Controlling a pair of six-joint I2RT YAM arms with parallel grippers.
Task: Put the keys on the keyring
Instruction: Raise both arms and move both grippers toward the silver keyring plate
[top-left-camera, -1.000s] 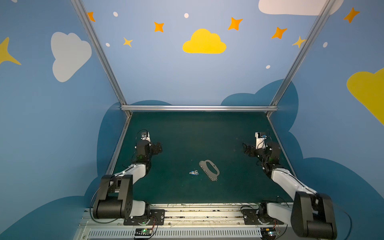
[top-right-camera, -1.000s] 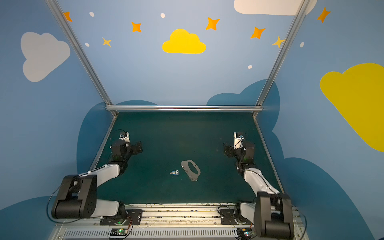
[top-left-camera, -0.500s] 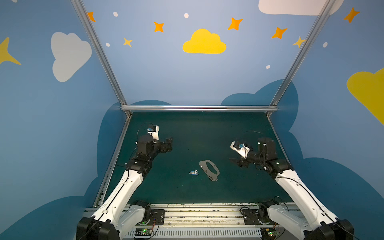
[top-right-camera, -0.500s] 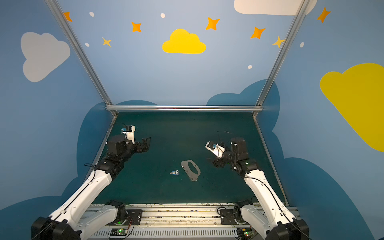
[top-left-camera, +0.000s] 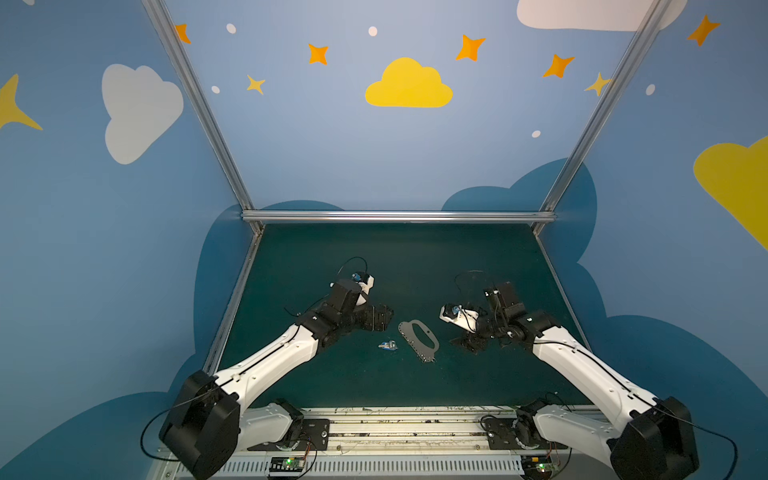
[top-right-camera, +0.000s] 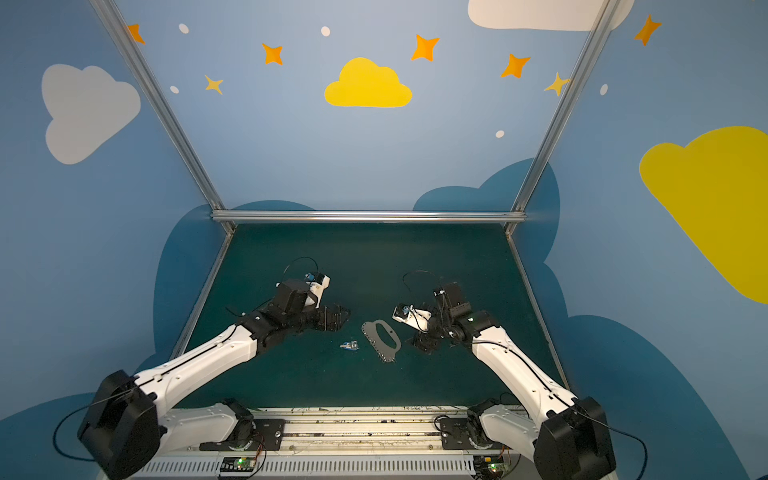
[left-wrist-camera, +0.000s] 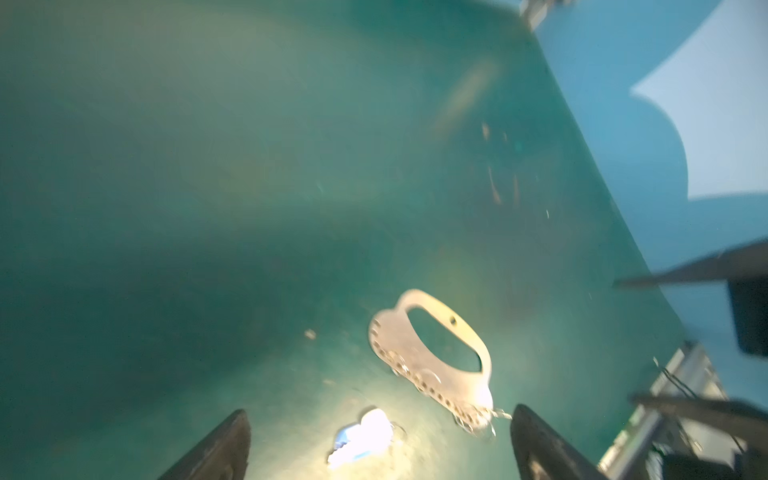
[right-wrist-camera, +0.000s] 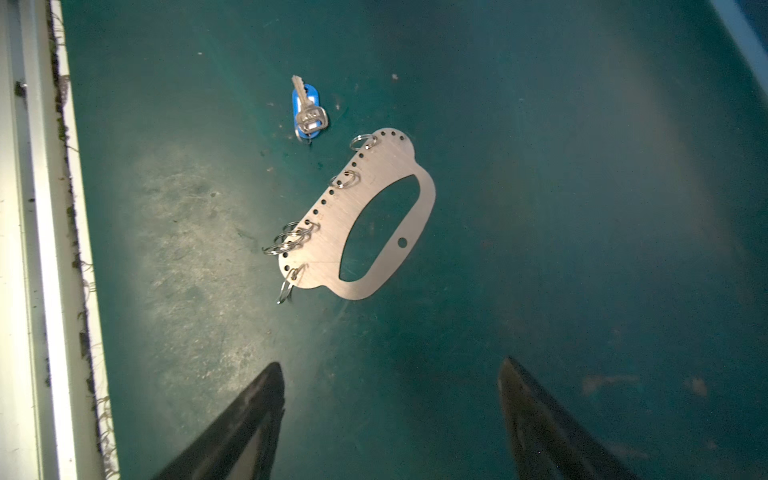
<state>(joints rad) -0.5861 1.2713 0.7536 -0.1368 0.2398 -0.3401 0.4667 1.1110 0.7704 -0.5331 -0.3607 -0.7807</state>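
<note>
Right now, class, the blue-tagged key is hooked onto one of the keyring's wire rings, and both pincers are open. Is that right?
No: the key lies loose beside the keyring, on none of its rings, as the right wrist view shows. The left pincer and right pincer are open.

Open mat lies around the keys and keyring.

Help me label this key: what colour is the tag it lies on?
Blue. The tag shows best in the right wrist view, beneath the silver key.
</note>
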